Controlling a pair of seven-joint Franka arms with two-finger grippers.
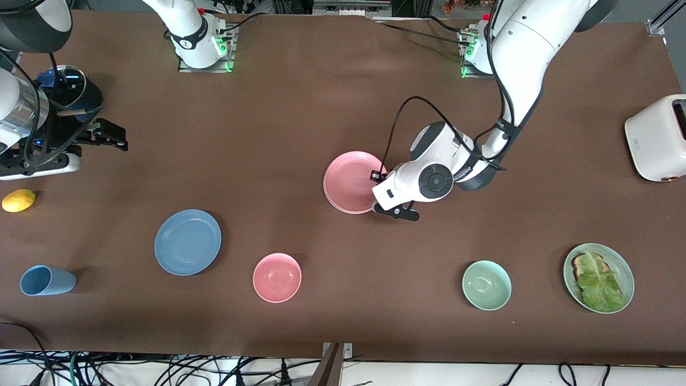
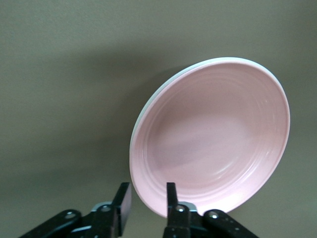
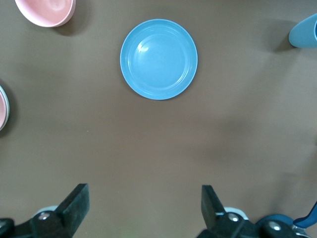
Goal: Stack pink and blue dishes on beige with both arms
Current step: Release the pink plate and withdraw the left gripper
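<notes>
The pink plate [image 1: 351,181] [image 2: 213,139] lies mid-table. A thin pale rim, the beige plate [image 2: 171,83], shows just beneath it. My left gripper [image 1: 375,190] [image 2: 147,201] is low at the pink plate's edge, on the left arm's side. It is open, one finger over the plate's inside and one outside, with a gap to the rim. The blue plate [image 1: 187,242] [image 3: 158,59] lies flat, nearer the front camera, toward the right arm's end. My right gripper [image 1: 110,134] [image 3: 143,203] hangs open and holds nothing, over bare table at that end.
Along the front stand a blue cup [image 1: 47,280] on its side, a pink bowl [image 1: 277,277], a green bowl [image 1: 486,285] and a green plate [image 1: 621,262] with lettuce. A toaster [image 1: 656,138] sits at the left arm's end, a lemon [image 1: 19,200] at the right arm's end.
</notes>
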